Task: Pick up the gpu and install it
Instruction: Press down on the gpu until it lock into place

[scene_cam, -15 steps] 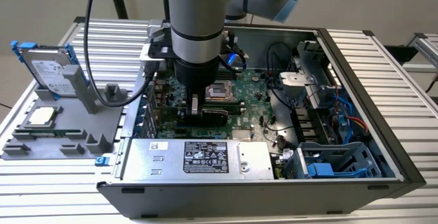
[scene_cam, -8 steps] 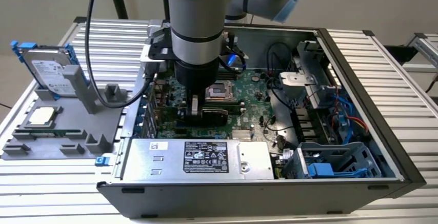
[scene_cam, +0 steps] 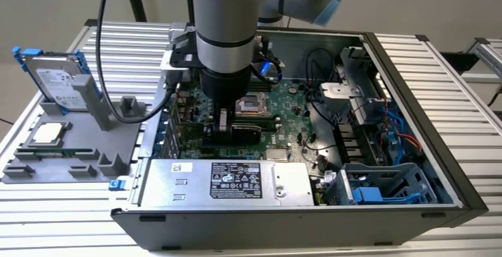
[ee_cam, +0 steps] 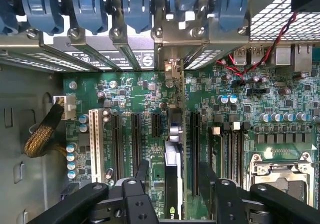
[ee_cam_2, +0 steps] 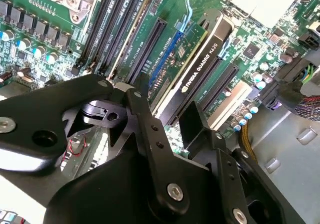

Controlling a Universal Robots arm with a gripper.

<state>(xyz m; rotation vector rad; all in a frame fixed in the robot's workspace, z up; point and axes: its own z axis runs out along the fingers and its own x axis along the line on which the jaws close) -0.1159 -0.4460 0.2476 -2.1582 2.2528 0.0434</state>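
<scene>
We see the gripper (scene_cam: 226, 129) lowered into the open computer case (scene_cam: 408, 63), its two black fingers (ee_cam: 141, 171) spread on either side of the gpu (ee_cam: 172, 184). In the first wrist view, the card stands on edge between them, with a visible gap to each finger, so the fingers are open and hold nothing. In the second wrist view, the gpu (ee_cam_2: 200, 59) shows its black cooler face and a strip of green board, set upright in a long black slot of the motherboard (ee_cam_2: 240, 44), at about one o'clock from the fingers (ee_cam_2: 145, 114). In the first wrist view, the card's far end lines up with the row of blue bracket clips (ee_cam: 135, 9) on the rear wall of the case.

In the exterior view, the arm (scene_cam: 226, 22) drops from twelve o'clock to the middle of the motherboard (scene_cam: 290, 116). The power supply (scene_cam: 227, 180) lies at six o'clock of the gripper. Outside the case, at nine o'clock, a grey parts fixture (scene_cam: 47, 169) carries a silver hard drive (scene_cam: 59, 80) standing upright with blue clips.
</scene>
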